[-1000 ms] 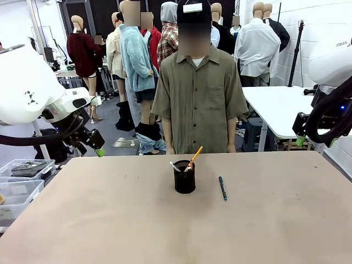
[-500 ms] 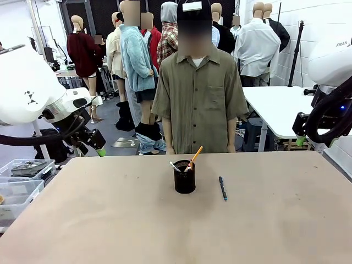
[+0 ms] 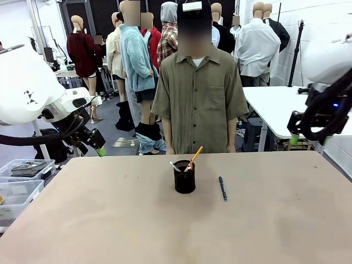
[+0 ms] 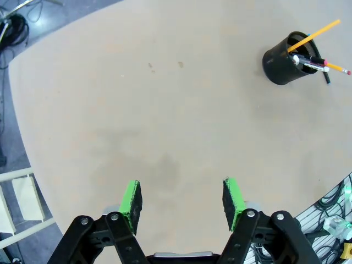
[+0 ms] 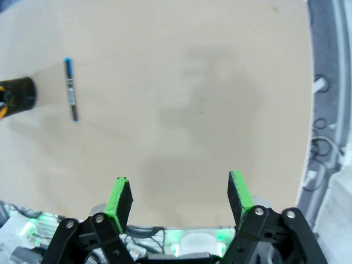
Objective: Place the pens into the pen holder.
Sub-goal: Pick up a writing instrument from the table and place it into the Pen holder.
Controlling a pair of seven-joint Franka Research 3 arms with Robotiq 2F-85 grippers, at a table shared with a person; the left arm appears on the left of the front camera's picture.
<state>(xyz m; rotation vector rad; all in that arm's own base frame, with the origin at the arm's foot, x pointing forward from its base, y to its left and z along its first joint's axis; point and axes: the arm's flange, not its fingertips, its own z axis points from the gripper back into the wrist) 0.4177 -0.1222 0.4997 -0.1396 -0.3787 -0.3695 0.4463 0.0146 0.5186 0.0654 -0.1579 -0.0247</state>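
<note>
All but one of the pens are already standing in the pen holder (image 3: 184, 180): one yellow-orange pencil (image 3: 195, 155) is leaning out toward the person (image 3: 198, 93), and the thin silver-white pen (image 3: 174, 165) is poking up over the rim on the robot's left side. The last, the dark pen with the blue end (image 3: 222, 188), is lying flat on the counter (image 3: 110, 225), just to the robot's right of the holder and not touching it. The holder itself is sitting upright near the middle of the counter, in front of the person, who is standing at the far edge.

Your left claw (image 3: 99, 149) is hanging off the counter's far left corner, well apart from the holder. From its own wrist camera you are seeing that claw (image 4: 181, 199) with its green pads spread apart and nothing between them, bare counter below, and the holder (image 4: 286, 63) far off near the upper right corner with the pencils (image 4: 313, 36) sticking out.

Your right claw (image 3: 295, 137) is hovering high over the counter's right side. In its wrist view the claw (image 5: 180, 197) is gaping wide and gripping nothing, while the dark pen (image 5: 71, 89) is lying well ahead at the upper left, beside the holder (image 5: 19, 93).
</note>
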